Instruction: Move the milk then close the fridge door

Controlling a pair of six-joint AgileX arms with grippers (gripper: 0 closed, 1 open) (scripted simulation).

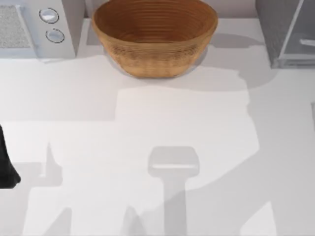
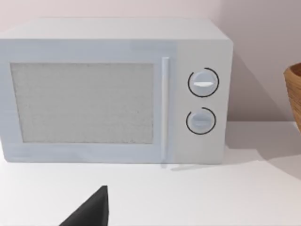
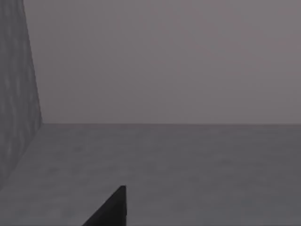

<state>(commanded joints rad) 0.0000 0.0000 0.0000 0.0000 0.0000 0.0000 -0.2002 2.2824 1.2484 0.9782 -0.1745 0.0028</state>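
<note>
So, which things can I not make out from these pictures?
- Fridge door: cut off by the top view's right edge, so how far it stands open is unclear.
- Left gripper: a dark shape at the top view's left edge; jaws cut off.
- Right gripper: one dark tip at the right wrist view's edge.
- Microwave: its inside is hidden behind the speckled door.

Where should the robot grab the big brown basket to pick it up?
Probably the rim, coming straight down from above to pinch the thin wall. The basket stands upright with its open top facing up, and its round body looks far too wide to clamp around.
</note>
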